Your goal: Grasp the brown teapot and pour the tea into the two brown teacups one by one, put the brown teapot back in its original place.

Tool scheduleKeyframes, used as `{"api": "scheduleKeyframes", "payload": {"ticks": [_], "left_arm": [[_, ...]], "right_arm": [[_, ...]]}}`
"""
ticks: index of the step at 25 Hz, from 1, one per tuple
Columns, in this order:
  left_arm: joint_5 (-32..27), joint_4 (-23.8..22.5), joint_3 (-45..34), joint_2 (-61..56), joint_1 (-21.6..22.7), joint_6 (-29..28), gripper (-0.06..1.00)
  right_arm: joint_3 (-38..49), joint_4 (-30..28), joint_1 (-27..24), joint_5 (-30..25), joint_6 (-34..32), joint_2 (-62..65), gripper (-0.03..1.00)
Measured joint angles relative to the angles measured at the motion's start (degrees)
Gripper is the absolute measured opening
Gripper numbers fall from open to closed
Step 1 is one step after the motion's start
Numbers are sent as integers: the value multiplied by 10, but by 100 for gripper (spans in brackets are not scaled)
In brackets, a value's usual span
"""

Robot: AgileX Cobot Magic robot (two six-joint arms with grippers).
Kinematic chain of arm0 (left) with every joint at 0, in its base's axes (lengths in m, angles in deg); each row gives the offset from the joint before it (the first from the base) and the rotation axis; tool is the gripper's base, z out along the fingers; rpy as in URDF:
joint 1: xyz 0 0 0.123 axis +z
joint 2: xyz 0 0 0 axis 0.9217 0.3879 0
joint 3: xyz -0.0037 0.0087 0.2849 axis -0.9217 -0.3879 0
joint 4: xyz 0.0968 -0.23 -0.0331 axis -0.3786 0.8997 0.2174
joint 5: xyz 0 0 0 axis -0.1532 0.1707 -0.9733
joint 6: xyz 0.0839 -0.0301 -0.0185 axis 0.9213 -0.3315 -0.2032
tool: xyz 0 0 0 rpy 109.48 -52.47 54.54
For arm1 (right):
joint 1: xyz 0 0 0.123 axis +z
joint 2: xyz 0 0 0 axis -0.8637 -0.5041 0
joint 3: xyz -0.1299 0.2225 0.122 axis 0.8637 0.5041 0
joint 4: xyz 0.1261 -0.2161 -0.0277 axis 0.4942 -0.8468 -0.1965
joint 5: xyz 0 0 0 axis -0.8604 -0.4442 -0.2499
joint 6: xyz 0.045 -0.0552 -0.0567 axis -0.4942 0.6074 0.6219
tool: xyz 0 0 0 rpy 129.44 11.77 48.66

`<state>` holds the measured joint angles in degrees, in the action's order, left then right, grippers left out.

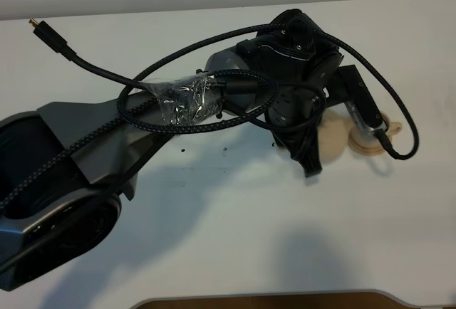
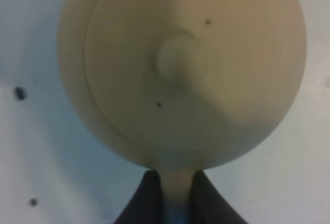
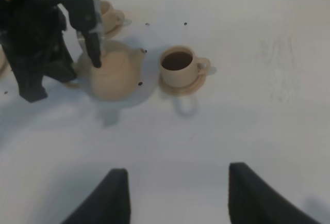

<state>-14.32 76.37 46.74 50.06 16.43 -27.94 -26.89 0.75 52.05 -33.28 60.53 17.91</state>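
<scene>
The left jaws pinch the teapot point(image 2: 180, 69) by its handle point(image 2: 178, 195), body straight ahead of them. Its spout point(image 3: 142, 52) faces the cup point(image 3: 178, 65) just beside it. The right jaws stand spread.

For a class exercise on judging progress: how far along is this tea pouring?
Done: the teacup by the spout holds dark tea. In hand: the left hand is shut on the handle of the brown teapot. Left: the other teacup is partly hidden, so its fill cannot be told; the teapot has yet to be set back. The right hand hangs open.
</scene>
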Motion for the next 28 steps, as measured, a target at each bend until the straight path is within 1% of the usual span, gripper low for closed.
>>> {"api": "scheduleKeyframes", "payload": {"ticks": [4, 10, 14, 20, 24, 28], "left_arm": [[-3, -41, 0, -13, 24, 3, 14], [-4, -88, 0, -30, 83, 27, 14], [6, -136, 0, -30, 108, 41, 14], [46, -224, 0, -30, 126, 55, 14], [78, -240, 0, -30, 140, 76, 14], [88, -243, 0, -30, 150, 117, 14]], "right_arm": [[0, 0, 0, 0, 0, 0, 45], [0, 0, 0, 0, 0, 0, 45], [0, 0, 0, 0, 0, 0, 45], [0, 0, 0, 0, 0, 0, 45], [0, 0, 0, 0, 0, 0, 45], [0, 0, 0, 0, 0, 0, 45]]}}
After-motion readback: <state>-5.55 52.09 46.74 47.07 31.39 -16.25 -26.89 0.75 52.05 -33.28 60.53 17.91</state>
